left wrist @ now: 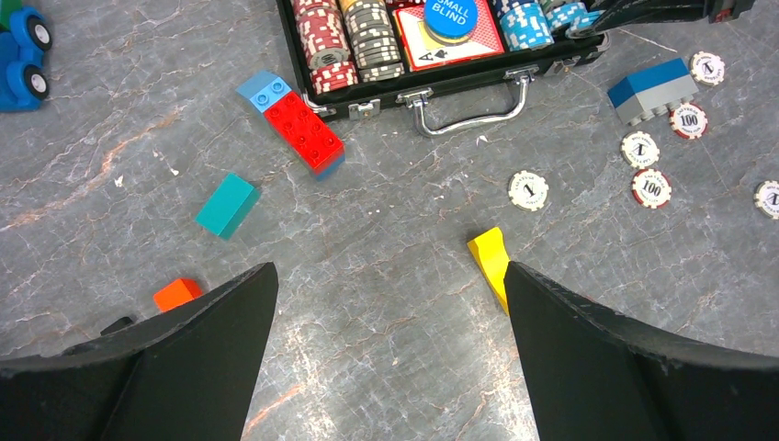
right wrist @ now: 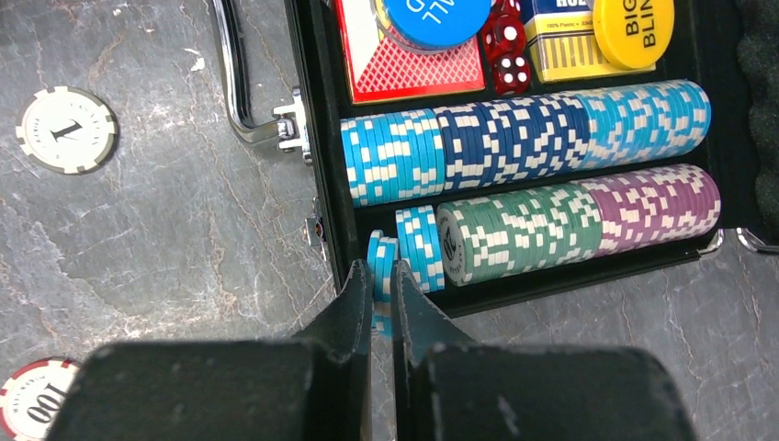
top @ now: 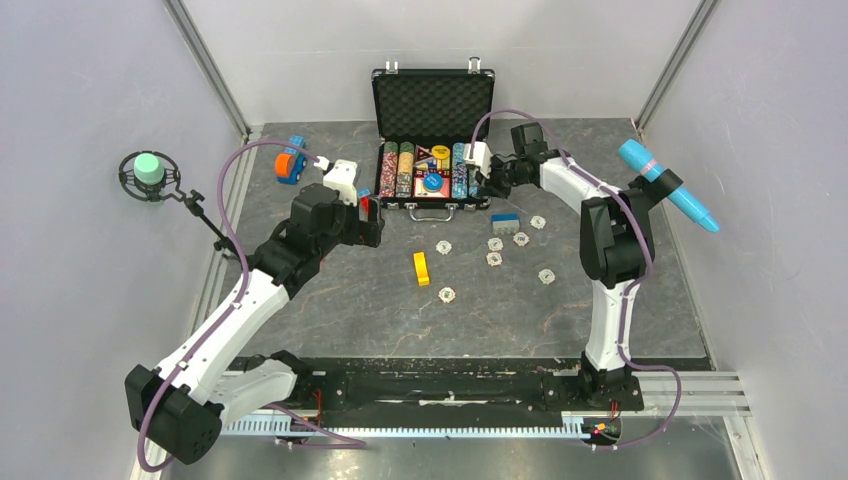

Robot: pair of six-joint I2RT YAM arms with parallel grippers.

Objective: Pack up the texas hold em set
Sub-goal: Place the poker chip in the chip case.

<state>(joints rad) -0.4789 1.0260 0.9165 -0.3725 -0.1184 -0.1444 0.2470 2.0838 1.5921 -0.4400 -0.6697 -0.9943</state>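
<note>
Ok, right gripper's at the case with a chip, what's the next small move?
Probably open the right gripper: it pinches a light blue chip that seems seated in the case, beside the matching stack.

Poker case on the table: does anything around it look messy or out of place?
Yes. Several pale-edged chips lie scattered on the table in front of the open case instead of in its rows. Toy bricks and a yellow block, which are no part of a poker set, lie nearby.
</note>
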